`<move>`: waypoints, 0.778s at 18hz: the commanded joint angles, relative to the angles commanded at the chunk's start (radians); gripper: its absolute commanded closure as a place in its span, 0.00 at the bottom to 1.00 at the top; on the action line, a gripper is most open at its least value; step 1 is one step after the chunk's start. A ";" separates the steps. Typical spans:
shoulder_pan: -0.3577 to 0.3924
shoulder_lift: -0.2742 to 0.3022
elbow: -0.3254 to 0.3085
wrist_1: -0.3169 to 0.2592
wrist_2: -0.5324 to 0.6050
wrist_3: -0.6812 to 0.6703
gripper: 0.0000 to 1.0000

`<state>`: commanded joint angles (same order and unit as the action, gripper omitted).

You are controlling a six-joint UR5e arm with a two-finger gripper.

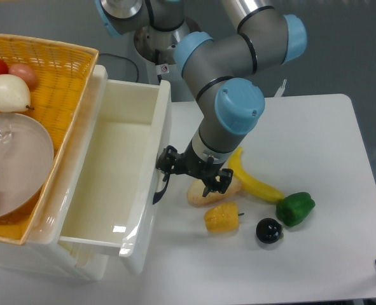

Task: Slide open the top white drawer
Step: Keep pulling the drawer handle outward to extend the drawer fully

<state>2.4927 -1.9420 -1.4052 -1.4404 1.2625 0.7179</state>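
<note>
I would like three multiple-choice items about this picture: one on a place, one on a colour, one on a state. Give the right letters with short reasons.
1. Where does the black round fruit lie?
A. in the yellow basket
B. on the table, left of the green pepper
C. inside the drawer

2. What colour is the handle of the top white drawer?
A. black
B. yellow
C. blue

3. What is the state of the top white drawer?
A. fully shut
B. taken out, lying on the table
C. pulled open, nothing visible inside

Key:
1 B, it sits on the white table beside the pepper.
2 A, the curved handle by the tool is black.
3 C, its bare white inside shows.
</note>
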 joint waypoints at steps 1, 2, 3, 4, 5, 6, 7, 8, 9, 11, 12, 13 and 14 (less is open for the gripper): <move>0.002 0.000 0.000 0.000 0.000 -0.002 0.00; 0.003 0.000 0.002 -0.002 0.000 -0.002 0.00; 0.003 0.000 0.002 -0.002 0.000 -0.002 0.00; 0.003 0.000 0.002 -0.002 0.002 -0.002 0.00; 0.003 0.000 0.003 0.000 0.002 -0.002 0.00; 0.003 0.000 0.003 0.002 0.002 0.000 0.00; 0.003 0.000 0.006 0.005 0.002 0.000 0.00; 0.003 -0.002 0.009 0.009 0.006 0.005 0.00; 0.003 -0.002 0.011 0.009 0.008 0.014 0.00; 0.006 -0.003 0.015 0.008 0.008 0.032 0.00; 0.011 -0.005 0.015 0.008 0.008 0.034 0.00; 0.011 -0.008 0.015 0.008 0.008 0.034 0.00; 0.012 -0.006 0.015 0.008 0.008 0.035 0.00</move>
<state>2.5050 -1.9482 -1.3898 -1.4327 1.2701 0.7532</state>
